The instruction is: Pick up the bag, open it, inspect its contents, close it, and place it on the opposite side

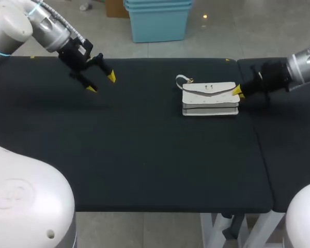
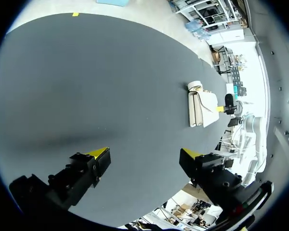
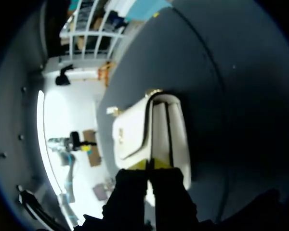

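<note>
Bag (image 1: 210, 98) lies lengthwise across the bench (image 1: 144, 155), its right end touching my right end effector (image 1: 237, 91), fingers together; left end effector (image 1: 101, 82), spread, well apart.

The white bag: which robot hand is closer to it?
Right. The right hand is up against one end of the bag; the left hand hangs open, far off across the table.

The head view looks down from above and behind, taking in the whole table (image 1: 144, 170). The left wrist view faces across it from near the far left corner. The right wrist view sits close against the bag (image 3: 135, 134). All three share the bag.
</note>
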Available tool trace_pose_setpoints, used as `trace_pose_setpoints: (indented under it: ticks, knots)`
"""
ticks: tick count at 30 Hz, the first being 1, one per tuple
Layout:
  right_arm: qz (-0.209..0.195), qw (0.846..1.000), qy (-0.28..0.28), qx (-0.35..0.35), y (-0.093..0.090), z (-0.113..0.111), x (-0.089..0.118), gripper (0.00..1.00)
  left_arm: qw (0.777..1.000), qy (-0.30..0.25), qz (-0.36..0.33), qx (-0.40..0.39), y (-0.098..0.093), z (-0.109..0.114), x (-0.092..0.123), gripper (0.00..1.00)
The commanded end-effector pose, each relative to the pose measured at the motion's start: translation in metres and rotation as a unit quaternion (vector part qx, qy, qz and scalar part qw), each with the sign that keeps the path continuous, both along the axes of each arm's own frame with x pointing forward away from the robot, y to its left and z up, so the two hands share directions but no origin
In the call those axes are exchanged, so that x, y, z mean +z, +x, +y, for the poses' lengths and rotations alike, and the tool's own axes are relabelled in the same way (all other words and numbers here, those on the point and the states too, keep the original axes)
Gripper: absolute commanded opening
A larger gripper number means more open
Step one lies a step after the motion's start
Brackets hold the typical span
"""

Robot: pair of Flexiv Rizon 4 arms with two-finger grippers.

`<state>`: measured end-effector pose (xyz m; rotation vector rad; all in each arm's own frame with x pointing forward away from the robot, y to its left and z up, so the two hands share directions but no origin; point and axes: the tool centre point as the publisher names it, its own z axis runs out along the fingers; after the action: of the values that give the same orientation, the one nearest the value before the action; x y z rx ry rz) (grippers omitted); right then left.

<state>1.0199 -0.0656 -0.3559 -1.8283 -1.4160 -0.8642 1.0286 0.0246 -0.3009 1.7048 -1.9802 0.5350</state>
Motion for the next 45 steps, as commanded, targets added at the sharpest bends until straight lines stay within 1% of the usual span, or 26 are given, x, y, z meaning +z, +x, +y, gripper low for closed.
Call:
trace_pose_setpoints:
  ticks: [1,4,8,12,17,19,25,33,36,38,39,45]
  knots:
    - [0.006,1.0,0.002,0.015,0.021,-0.03,0.004,0.0,0.998,0.037,0.039,-0.03,0.016,0.011,0.01,1.0]
    - [-0.003,1.0,0.006,0.006,0.036,-0.055,0.004,0.0,0.997,0.063,0.037,-0.036,0.022,0.021,0.013,1.0]
    - [-0.025,1.0,-0.004,0.0,0.05,-0.087,0.009,0.0,0.994,0.09,0.042,-0.045,0.027,0.033,0.016,1.0]
    - [-0.041,0.999,-0.016,0.012,0.065,-0.112,0.01,0.0,0.992,0.106,0.041,-0.059,0.03,0.041,0.018,1.0]
    - [-0.051,0.998,-0.031,0.034,0.084,-0.137,0.013,0.0,0.991,0.116,0.044,-0.056,0.034,0.047,0.02,1.0]
    - [-0.041,0.998,-0.036,0.034,0.091,-0.145,0.012,0.0,0.99,0.119,0.045,-0.056,0.035,0.048,0.02,1.0]
    - [-0.041,0.998,-0.036,0.034,0.091,-0.145,0.012,0.0,0.99,0.126,0.045,-0.053,0.038,0.055,0.022,1.0]
    - [-0.041,0.998,-0.036,0.034,0.091,-0.145,0.012,0.0,0.988,0.135,0.046,-0.054,0.047,0.062,0.015,1.0]
    - [-0.041,0.998,-0.043,0.018,0.105,-0.167,0.013,0.0,0.988,0.138,0.046,-0.056,0.049,0.064,0.015,1.0]
    - [-0.043,0.998,-0.043,0.013,0.11,-0.179,0.015,0.0,0.988,0.139,0.046,-0.057,0.049,0.066,0.017,1.0]
    - [-0.046,0.998,-0.053,0.003,0.112,-0.185,0.016,0.0,0.988,0.139,0.045,-0.057,0.049,0.067,0.017,1.0]
    - [-0.047,0.997,-0.059,0.003,0.123,-0.207,0.016,0.0,0.987,0.145,0.036,-0.052,0.048,0.068,0.021,1.0]
